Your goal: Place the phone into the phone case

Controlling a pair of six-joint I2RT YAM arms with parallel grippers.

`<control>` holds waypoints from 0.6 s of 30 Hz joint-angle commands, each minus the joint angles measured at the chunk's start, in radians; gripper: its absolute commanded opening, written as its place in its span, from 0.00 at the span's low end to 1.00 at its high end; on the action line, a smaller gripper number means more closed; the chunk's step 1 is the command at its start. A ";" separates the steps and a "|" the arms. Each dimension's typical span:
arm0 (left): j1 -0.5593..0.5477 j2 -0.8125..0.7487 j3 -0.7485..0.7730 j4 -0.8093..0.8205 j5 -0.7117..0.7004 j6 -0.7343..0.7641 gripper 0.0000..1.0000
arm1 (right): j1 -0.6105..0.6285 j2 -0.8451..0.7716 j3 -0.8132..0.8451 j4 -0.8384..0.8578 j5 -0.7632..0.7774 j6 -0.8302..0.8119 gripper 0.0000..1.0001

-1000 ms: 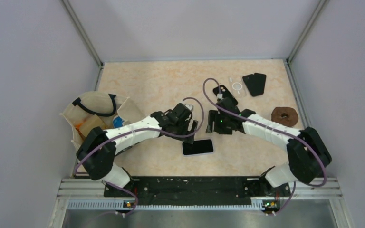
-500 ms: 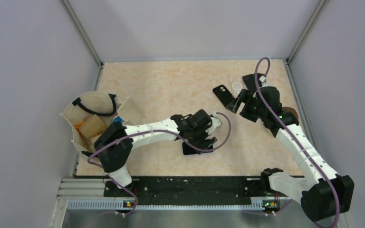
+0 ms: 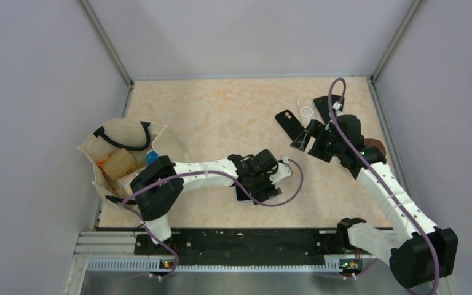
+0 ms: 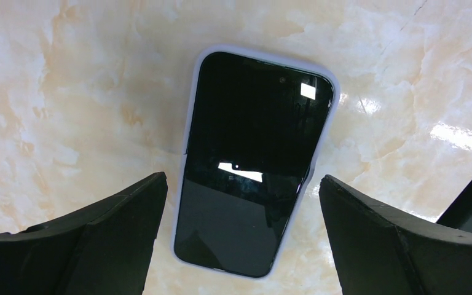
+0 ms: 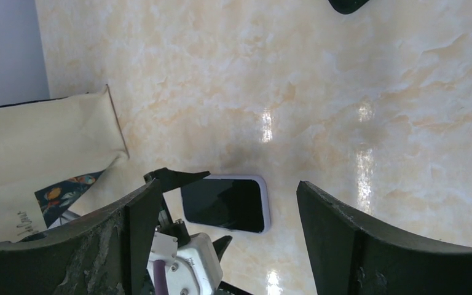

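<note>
While the left gripper (image 4: 243,181) hangs low over the near middle of the marbled table (image 4: 67,92) with its jaws spread wide and gripping nothing, the phone (image 4: 255,160) lies flat and screen-up between its two fingers, touched by neither. Farther back on the right, the right gripper (image 3: 304,136) is raised, its jaws parted and empty. It is just beside what looks like a black phone case (image 3: 287,123), though the overhead view is too small to be sure.

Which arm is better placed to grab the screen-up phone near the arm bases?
Left. The left gripper is open and hangs right over the phone, with a finger on either side in its wrist view. The right gripper is off at the back right.
</note>
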 commanded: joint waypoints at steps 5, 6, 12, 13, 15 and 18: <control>0.025 0.036 -0.023 0.073 0.033 0.046 0.99 | -0.005 -0.031 -0.017 0.012 -0.035 -0.013 0.81; 0.033 0.036 -0.026 0.075 0.040 0.045 0.99 | -0.006 -0.030 -0.021 0.012 -0.036 -0.014 0.81; 0.054 0.064 -0.018 0.058 0.068 0.018 0.96 | -0.006 -0.031 -0.031 0.013 -0.042 -0.014 0.81; 0.056 0.072 -0.010 0.052 0.074 0.001 0.92 | -0.004 -0.032 -0.031 0.013 -0.040 -0.015 0.81; 0.063 0.089 0.009 0.035 0.095 -0.043 0.82 | -0.005 -0.029 -0.029 0.014 -0.037 -0.014 0.81; 0.064 0.092 0.018 0.048 0.099 -0.132 0.66 | -0.005 -0.022 -0.027 0.016 -0.034 -0.014 0.80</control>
